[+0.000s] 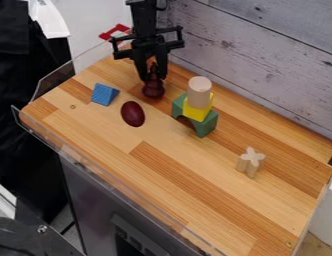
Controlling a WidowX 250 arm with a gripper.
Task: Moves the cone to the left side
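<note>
Tabletop [128, 172]: striped wood, clear-edged
Wall [262, 50]: weathered grey planks
Gripper [152, 79]: fingers apart, either side of dark red cone [153, 90]

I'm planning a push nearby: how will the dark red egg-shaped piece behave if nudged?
The egg-shaped piece would probably roll, having rounded sides, and likely curve, being oval. Its smooth surface may slip when gripped.

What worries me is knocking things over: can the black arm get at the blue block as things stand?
Probably, yes: no other piece stands between the pincer and the blue block. It would first have to come away from the dark red turned piece.
</note>
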